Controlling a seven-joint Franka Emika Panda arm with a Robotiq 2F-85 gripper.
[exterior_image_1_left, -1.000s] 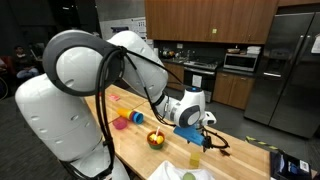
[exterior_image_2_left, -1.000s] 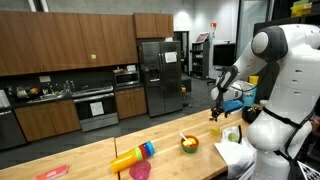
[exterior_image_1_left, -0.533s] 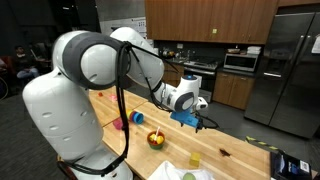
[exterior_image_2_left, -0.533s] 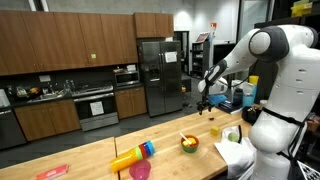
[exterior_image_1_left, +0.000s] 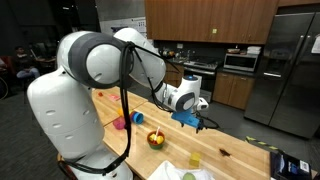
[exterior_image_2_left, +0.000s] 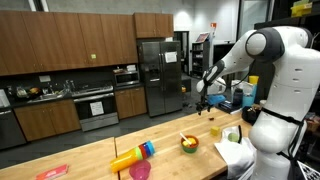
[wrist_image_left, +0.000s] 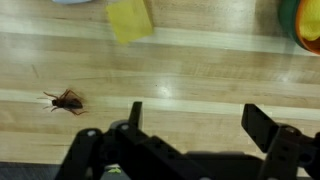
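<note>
Claw (wrist_image_left: 198, 125): spread open, empty, held above the tabletop (wrist_image_left: 200, 70) near the block (wrist_image_left: 130, 20).
Block: yellow, stood on the tabletop.
Bug (wrist_image_left: 66, 99): laid beside the block.
Bowl (wrist_image_left: 305, 20): set near the block.

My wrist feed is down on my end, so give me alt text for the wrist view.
The open gripper hangs empty above a wooden table. A small brown spider-like toy lies at picture left, a yellow block sits at the top edge, and a bowl shows in the top right corner.
</note>
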